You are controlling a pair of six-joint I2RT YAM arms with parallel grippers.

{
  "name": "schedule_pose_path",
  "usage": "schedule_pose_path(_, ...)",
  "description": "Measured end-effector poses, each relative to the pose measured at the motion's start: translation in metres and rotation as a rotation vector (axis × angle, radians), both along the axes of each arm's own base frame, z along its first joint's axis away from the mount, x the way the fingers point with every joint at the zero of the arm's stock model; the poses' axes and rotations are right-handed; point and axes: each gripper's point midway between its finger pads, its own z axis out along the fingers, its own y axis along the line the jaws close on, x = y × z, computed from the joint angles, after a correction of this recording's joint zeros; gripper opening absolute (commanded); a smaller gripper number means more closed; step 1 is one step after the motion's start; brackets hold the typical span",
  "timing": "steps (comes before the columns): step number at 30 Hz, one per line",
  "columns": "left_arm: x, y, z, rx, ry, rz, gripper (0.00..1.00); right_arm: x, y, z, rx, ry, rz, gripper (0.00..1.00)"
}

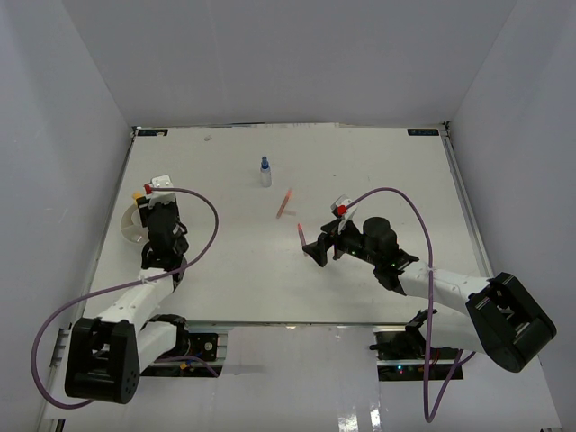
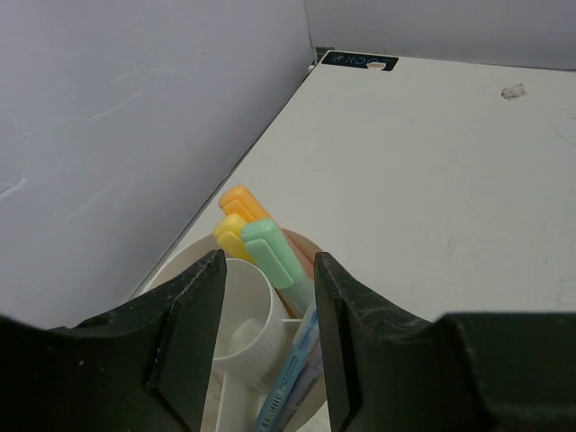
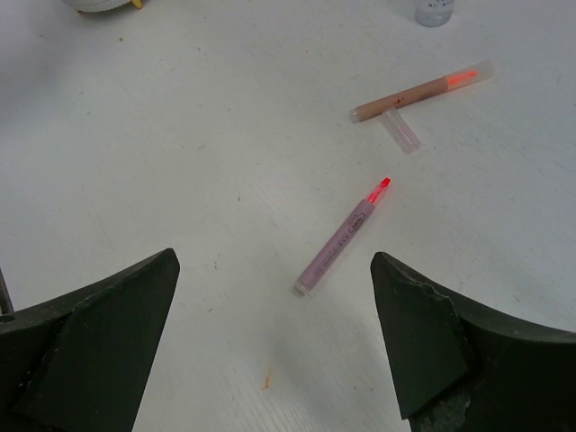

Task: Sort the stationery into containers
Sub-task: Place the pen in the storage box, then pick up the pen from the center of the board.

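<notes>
1. Left gripper [image 2: 270,263]: fingers spread, pinching nothing. It hangs over the white dish [image 1: 126,232] at the left edge of the table [image 1: 378,171], close to the wall [image 2: 108,135].
2. In the left wrist view the dish's central cup [image 2: 241,317] sits between the two fingers.
3. Orange marker [image 2: 245,202], yellow marker [image 2: 231,238] and green marker [image 2: 273,259] lean together in the dish just beyond the cup. Can't tell whether they share one compartment.
4. Blue pen [image 2: 290,376] is in the dish too, right of the cup and below the green marker.
5. Right gripper [image 3: 274,270]: jaws wide apart, holding nothing, above bare table right of centre.
6. Red-tipped pale purple pen [image 3: 342,238] lies flat on the table just ahead of the right gripper, red tip pointing away from it.
7. Orange pen [image 3: 418,90] lies farther out with its far end red. A clear cap [image 3: 399,129] lies just beside it; can't tell if they touch.
8. White blue-capped bottle [image 1: 265,173] stands upright beyond both pens, well apart from the dish.
</notes>
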Motion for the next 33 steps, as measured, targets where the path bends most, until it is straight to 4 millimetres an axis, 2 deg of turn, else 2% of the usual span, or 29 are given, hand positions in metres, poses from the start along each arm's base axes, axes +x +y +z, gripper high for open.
schedule_pose_path(3,-0.003,-0.002,0.007,-0.028,-0.013,-0.009,0.76,-0.001,0.001,0.0,0.003,0.01,0.002,0.95)
schedule_pose_path(5,0.0,-0.007,0.018,-0.067,-0.027,-0.028,0.87,0.001,0.002,0.002,0.003,0.035,-0.006,0.96)
schedule_pose_path(6,0.003,-0.009,0.027,-0.088,-0.04,-0.039,0.98,0.005,0.004,0.004,0.004,0.05,-0.016,0.97)
schedule_pose_path(9,0.009,-0.018,0.054,-0.169,-0.085,-0.074,0.98,0.022,0.013,0.013,0.0,0.101,-0.059,0.97)
schedule_pose_path(12,0.01,-0.026,0.073,-0.233,-0.113,-0.107,0.98,0.047,0.029,0.028,-0.012,0.138,-0.12,0.99)
schedule_pose_path(15,0.009,-0.033,0.076,-0.287,-0.106,-0.131,0.98,0.074,0.046,0.037,-0.037,0.173,-0.19,1.0)
schedule_pose_path(17,0.006,-0.037,0.072,-0.315,-0.089,-0.145,0.98,0.094,0.058,0.038,-0.06,0.202,-0.247,0.95)
schedule_pose_path(21,0.001,-0.04,0.069,-0.352,-0.08,-0.156,0.98,0.127,0.074,0.022,-0.128,0.278,-0.366,0.9)
schedule_pose_path(25,-0.004,-0.046,0.077,-0.364,-0.103,-0.177,0.98,0.153,0.084,-0.014,-0.213,0.361,-0.473,0.82)
schedule_pose_path(26,-0.006,-0.049,0.079,-0.365,-0.108,-0.186,0.98,0.156,0.083,-0.025,-0.239,0.386,-0.503,0.78)
schedule_pose_path(29,-0.009,-0.058,0.086,-0.367,-0.125,-0.22,0.98,0.162,0.084,-0.054,-0.298,0.43,-0.552,0.75)
schedule_pose_path(33,-0.011,-0.066,0.091,-0.368,-0.135,-0.25,0.98,0.161,0.08,-0.083,-0.368,0.47,-0.598,0.7)
